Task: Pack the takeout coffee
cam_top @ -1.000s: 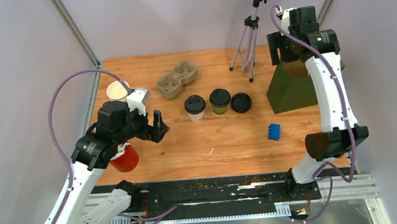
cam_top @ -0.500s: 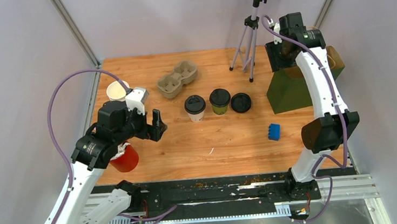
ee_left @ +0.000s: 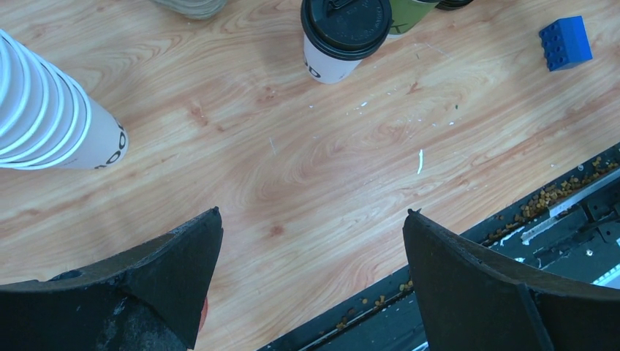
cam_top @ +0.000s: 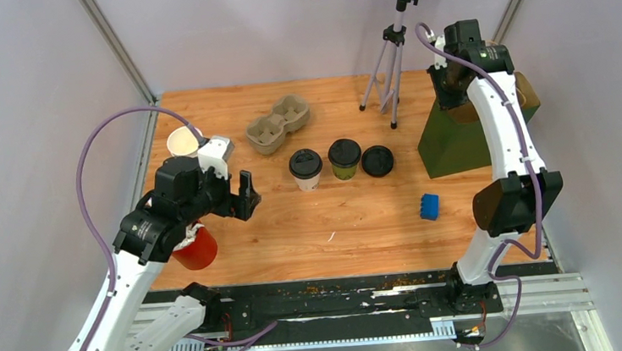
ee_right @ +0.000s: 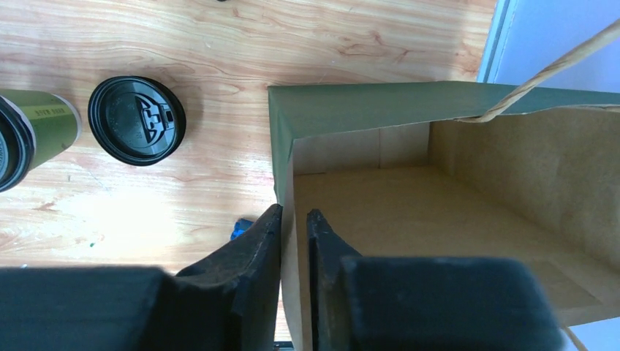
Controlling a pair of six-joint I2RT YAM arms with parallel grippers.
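Your right jaws pinch the rim of the open green bag (ee_right: pixel 380 110) at the right, your left jaws hang wide apart and empty, and the lidded white cup (cam_top: pixel 305 168) and green cup (cam_top: pixel 344 157) stand side by side mid-surface (cam_top: pixel 363 222).

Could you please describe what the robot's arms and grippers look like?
The left arm and right arm have white links, black joint housings, and a purple cable looping along each. The left gripper and right gripper are black, two-fingered and wedge-shaped.
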